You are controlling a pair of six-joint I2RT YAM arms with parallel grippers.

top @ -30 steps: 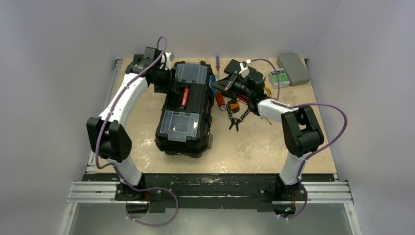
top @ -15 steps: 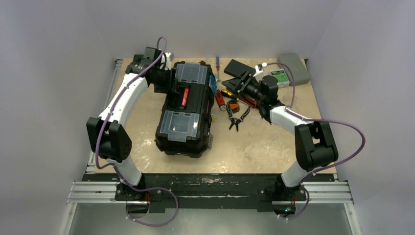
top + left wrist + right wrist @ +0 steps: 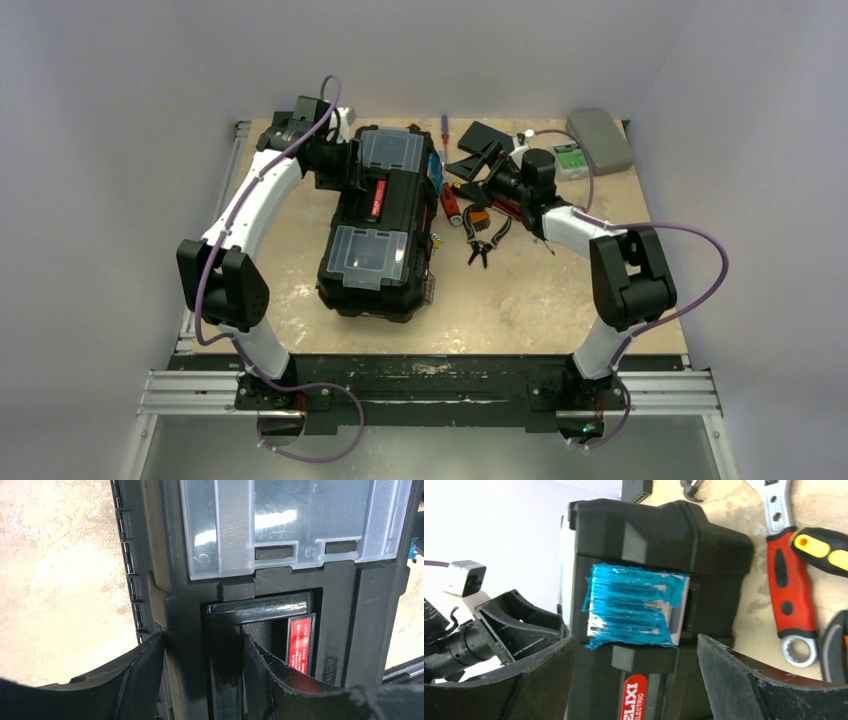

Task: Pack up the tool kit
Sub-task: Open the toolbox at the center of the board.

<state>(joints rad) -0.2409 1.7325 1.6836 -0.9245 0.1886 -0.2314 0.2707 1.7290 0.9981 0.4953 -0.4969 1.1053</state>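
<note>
Plain pale grey walls [image 3: 100, 120] on 3 sides; scuffed tan tabletop [image 3: 520, 300]; aluminium rail [image 3: 190, 392] along near edge

Closed black toolbox [image 3: 380, 220], clear-lidded, sits clamped in the left gripper [image 3: 200, 647]; red-handled wrench [image 3: 791, 595] and pliers [image 3: 487, 235] lie just beside the right gripper [image 3: 636, 647].

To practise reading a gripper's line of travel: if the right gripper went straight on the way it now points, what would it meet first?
Probably the blue latch on the toolbox side, which sits centred ahead of the open right gripper; depth is unclear.
</note>
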